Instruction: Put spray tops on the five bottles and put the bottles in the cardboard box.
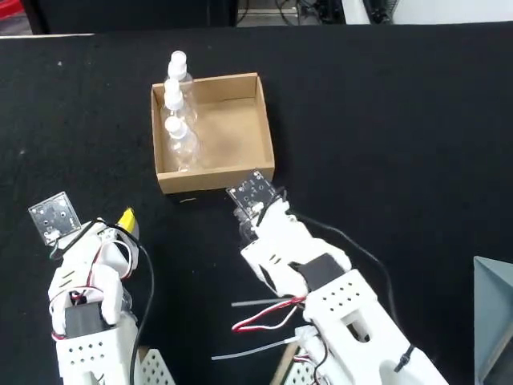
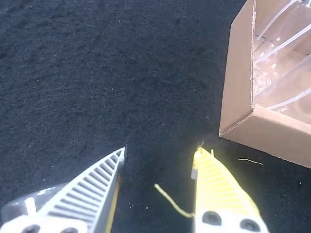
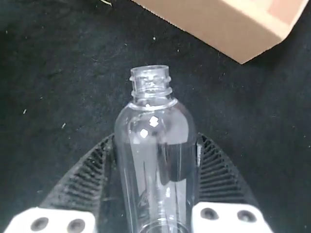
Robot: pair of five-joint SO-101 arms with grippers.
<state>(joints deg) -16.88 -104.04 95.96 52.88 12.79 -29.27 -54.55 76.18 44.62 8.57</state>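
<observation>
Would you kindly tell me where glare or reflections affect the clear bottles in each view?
Right wrist view: small white glints on the open bottle, black cloth showing through. Left wrist view: boxed bottles read as pale streaks. High view: they fade into the box; white tops stand out.

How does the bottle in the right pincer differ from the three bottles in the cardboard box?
The held bottle has a bare threaded neck; the boxed bottles carry white spray tops. The held bottle sits clamped in the right pincer outside the cardboard box; the boxed bottles sit in a row along one wall. All are clear plastic.
</observation>
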